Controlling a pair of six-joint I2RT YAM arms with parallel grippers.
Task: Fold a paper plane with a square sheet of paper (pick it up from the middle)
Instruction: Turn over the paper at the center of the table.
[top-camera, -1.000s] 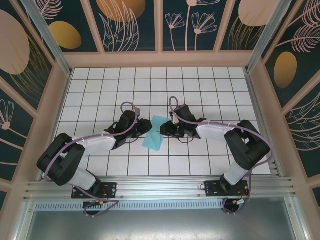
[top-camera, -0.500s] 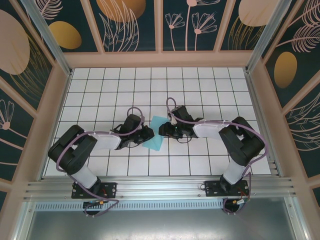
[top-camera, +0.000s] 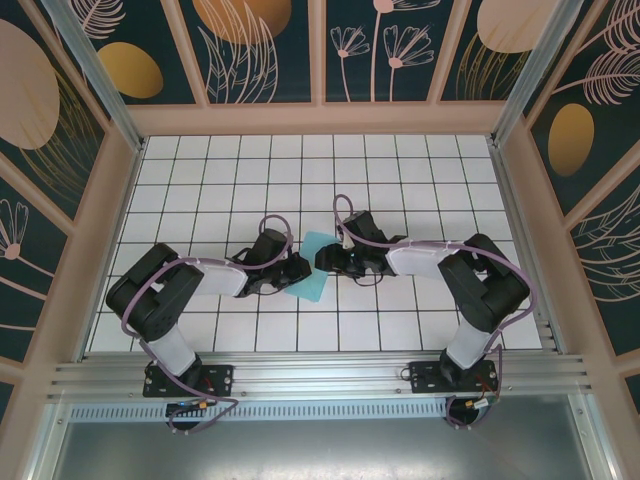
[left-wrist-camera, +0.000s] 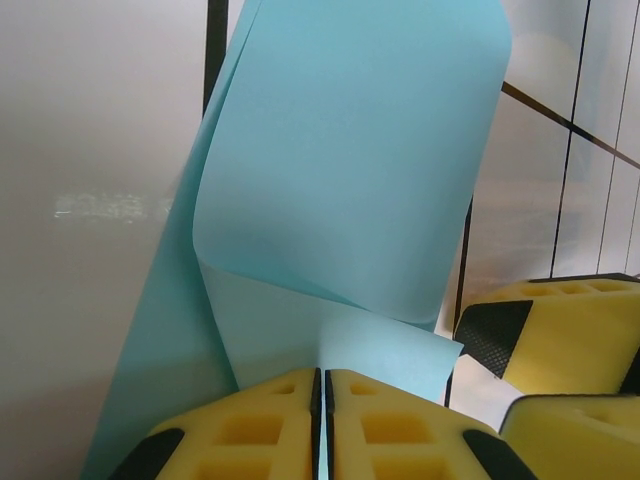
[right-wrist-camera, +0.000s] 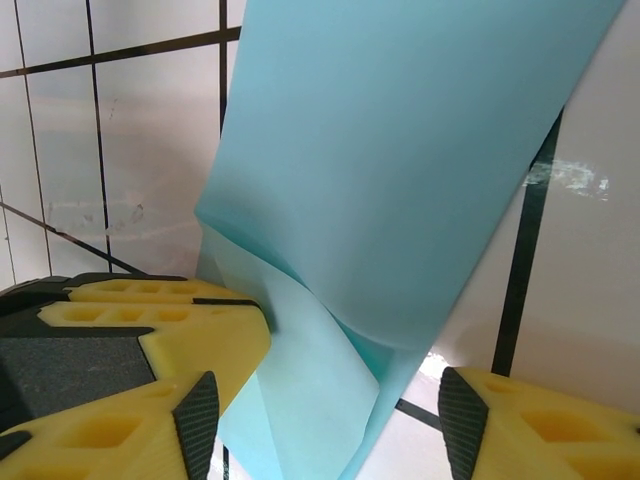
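Pinching paper (left-wrist-camera: 345, 170), left end effector (left-wrist-camera: 322, 385), wrist close-up

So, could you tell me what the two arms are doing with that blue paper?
Both arms reach in to the light-blue sheet of paper in the middle of the tiled table. The left gripper is shut on one edge of it, pinching the sheet between its yellow fingers. The right gripper is open, with its fingers on either side of the paper but not clamping it. The sheet is curled over on itself in a soft fold, and there is no plane shape yet.
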